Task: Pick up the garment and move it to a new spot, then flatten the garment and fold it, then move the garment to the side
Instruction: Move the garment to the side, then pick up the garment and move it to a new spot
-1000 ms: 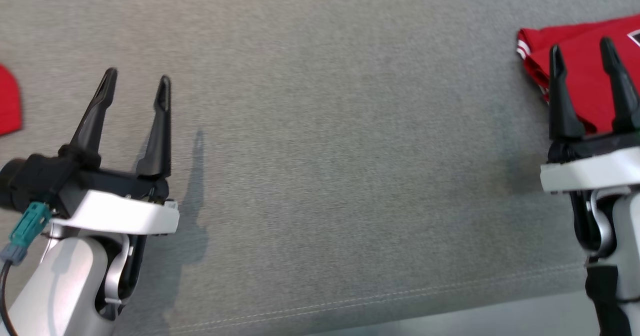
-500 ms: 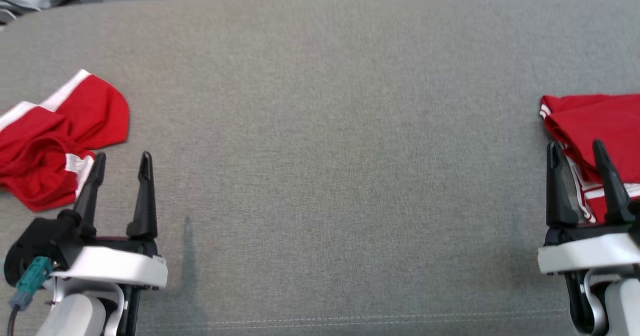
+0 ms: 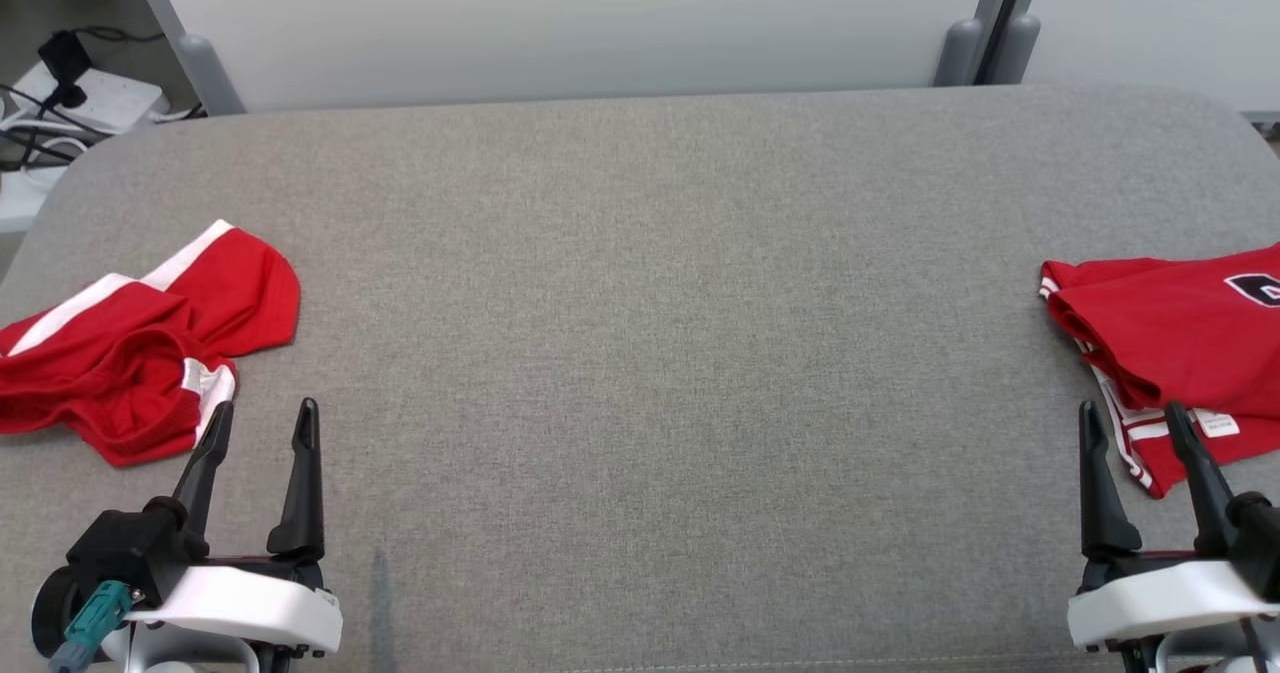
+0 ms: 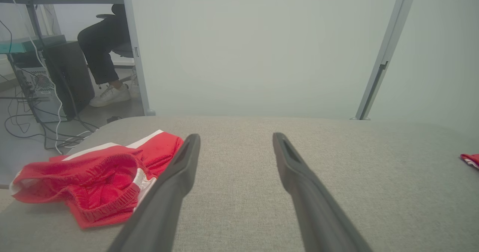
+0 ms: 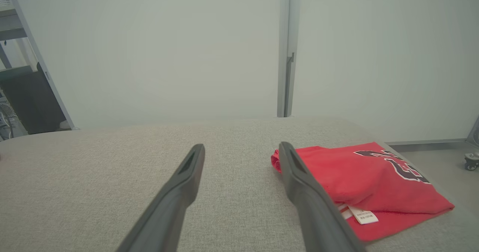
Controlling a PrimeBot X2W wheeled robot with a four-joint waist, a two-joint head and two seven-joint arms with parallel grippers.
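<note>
A crumpled red garment (image 3: 140, 353) with white stripes lies at the left end of the grey cloth table (image 3: 640, 303); in the left wrist view the garment (image 4: 101, 173) sits left of my fingers. My left gripper (image 3: 265, 408) is open and empty, just right of and nearer than it, in its own view (image 4: 236, 136) too. A folded red jersey (image 3: 1170, 343) with dark lettering and a white tag lies at the right end. My right gripper (image 3: 1128, 410) stands open and empty just in front of its near left corner, with the jersey (image 5: 359, 177) right of my fingers (image 5: 242, 145).
A pale wall panel (image 3: 560, 23) with grey posts (image 3: 975, 48) stands behind the table's far edge. Off the far left corner are a power strip and cables (image 3: 70, 103). A seated person's legs (image 4: 104, 49) and a computer tower (image 4: 67, 79) show beyond the left end.
The head camera has tilted up, so the table's far edge, the wall and more of both garments have come into view. Both grippers stay open and empty.
</note>
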